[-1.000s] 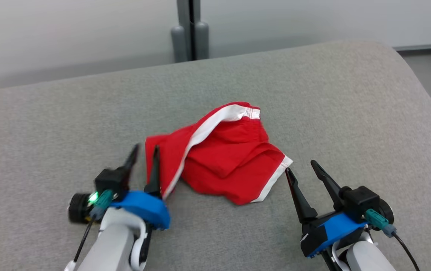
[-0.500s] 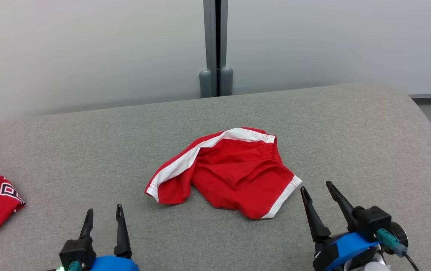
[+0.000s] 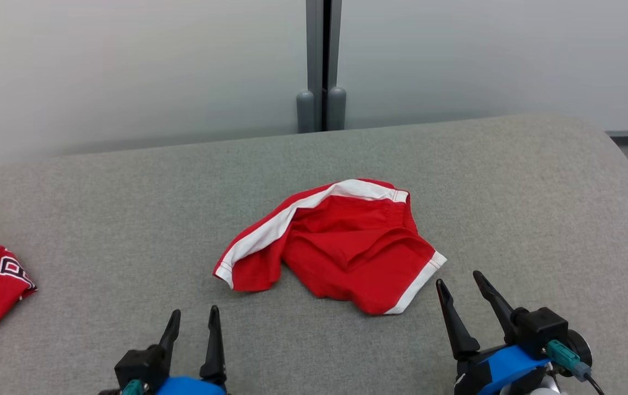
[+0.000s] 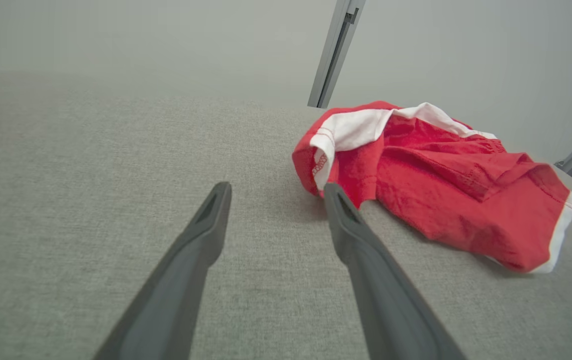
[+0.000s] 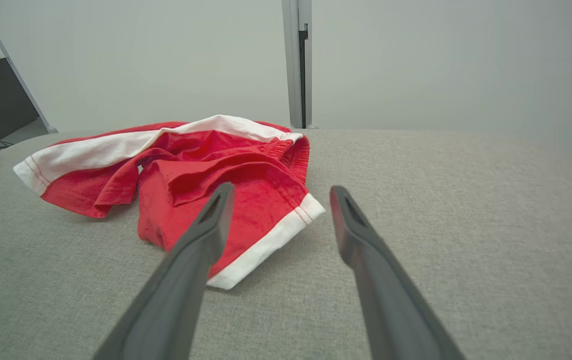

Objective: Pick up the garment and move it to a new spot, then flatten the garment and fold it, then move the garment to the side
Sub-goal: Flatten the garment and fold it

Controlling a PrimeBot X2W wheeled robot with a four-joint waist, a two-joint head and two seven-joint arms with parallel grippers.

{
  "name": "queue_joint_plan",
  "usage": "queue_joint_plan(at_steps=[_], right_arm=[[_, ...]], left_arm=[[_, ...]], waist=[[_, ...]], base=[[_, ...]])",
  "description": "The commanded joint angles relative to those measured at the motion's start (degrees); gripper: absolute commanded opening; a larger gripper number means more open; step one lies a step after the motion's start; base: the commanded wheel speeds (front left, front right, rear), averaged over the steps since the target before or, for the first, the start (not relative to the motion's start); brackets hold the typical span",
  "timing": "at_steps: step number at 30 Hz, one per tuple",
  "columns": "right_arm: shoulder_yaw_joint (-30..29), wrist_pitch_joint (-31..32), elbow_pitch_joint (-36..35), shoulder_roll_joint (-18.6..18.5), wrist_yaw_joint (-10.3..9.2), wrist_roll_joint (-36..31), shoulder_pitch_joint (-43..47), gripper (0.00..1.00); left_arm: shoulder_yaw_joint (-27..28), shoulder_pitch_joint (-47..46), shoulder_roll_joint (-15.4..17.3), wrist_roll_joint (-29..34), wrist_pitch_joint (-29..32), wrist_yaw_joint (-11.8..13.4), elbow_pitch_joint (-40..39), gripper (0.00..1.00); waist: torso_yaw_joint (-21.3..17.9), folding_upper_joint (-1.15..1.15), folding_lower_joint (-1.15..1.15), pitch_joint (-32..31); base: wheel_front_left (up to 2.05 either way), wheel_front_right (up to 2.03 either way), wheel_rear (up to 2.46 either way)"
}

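Lying crumpled on the cushion (image 3: 127,208), your shorts (image 3: 341,241) sit ahead of and between both grippers — left gripper (image 3: 194,311) spread, empty, near the white-banded hem; right gripper (image 3: 458,278) spread too, empty — tips just beside the other white-trimmed corner.

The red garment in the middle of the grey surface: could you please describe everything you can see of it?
The red garment looks like soft knit shorts with a white side stripe, a white hem band and a gathered waistband. It lies crumpled and unfolded, partly doubled over itself, resting on the grey surface. As far as the views show, nothing else touches it.
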Motion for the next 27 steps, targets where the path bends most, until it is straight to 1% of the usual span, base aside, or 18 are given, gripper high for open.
queue_joint_plan(at_steps=[1,2,9,11,14,15,16,18,22,27], right_arm=[[0.16,-0.04,-0.01,-0.03,0.01,0.38,-0.52,1.00],[0.42,-0.04,-0.08,-0.03,0.01,0.39,-1.01,1.00],[1.23,-0.04,-0.54,-0.93,0.01,0.95,-3.22,1.00],[1.33,-0.04,-0.61,-1.05,0.01,1.09,-3.83,1.00],[1.00,-0.04,-1.00,-1.44,0.01,1.51,-4.07,1.00],[0.83,-0.04,-1.08,-1.49,0.01,1.56,-4.11,1.00],[0.76,-0.04,-1.09,-1.47,0.01,1.57,-4.20,1.00],[0.58,-0.04,-0.99,-1.41,0.01,1.61,-4.46,1.00],[0.26,-0.04,-0.41,-1.18,0.01,1.83,-4.46,1.00],[-1.30,-0.04,0.79,-0.81,0.01,1.76,-2.53,1.00]], left_arm=[[-0.87,-2.22,-0.04,-0.85,-0.16,-0.43,0.73,1.00],[-1.44,-3.07,-0.06,-1.58,-0.16,-0.77,1.17,1.00],[-4.10,-8.02,-0.02,-6.19,-0.16,-0.80,5.06,1.00],[-3.86,-8.86,-0.03,-6.83,-0.16,-0.46,5.21,1.00],[-4.07,-9.66,-0.03,-7.67,-0.16,-1.03,4.10,1.00],[-4.21,-9.92,-0.03,-7.95,-0.16,-1.34,3.86,0.49],[-4.17,-10.17,-0.03,-7.96,-0.16,-1.37,3.69,0.00],[-3.62,-10.63,0.00,-7.56,-0.17,-1.27,2.55,0.00],[-3.95,-10.89,-0.03,-5.86,-0.16,-1.89,-1.24,0.00],[-7.11,-9.19,-0.03,-5.62,-0.16,-4.14,-6.42,0.00]], waist=[[-0.25,0.00,0.00,0.89],[-0.56,0.00,0.00,1.66],[-2.66,0.00,0.00,5.95],[-3.05,0.00,0.00,6.78],[-3.09,0.00,0.00,7.71],[-3.00,0.00,0.00,7.99],[-2.89,0.00,0.00,8.19],[-2.59,0.00,0.00,8.51],[-1.20,0.00,0.00,8.02],[2.04,0.00,0.00,4.98]], base=[[0.00,0.00,0.00],[0.00,0.00,0.00],[0.00,0.00,0.00],[0.00,0.00,0.00],[0.00,0.00,0.00],[0.00,0.00,0.00],[0.00,0.00,0.00],[0.00,0.00,0.00],[0.00,0.00,0.00],[0.00,0.00,0.00]])
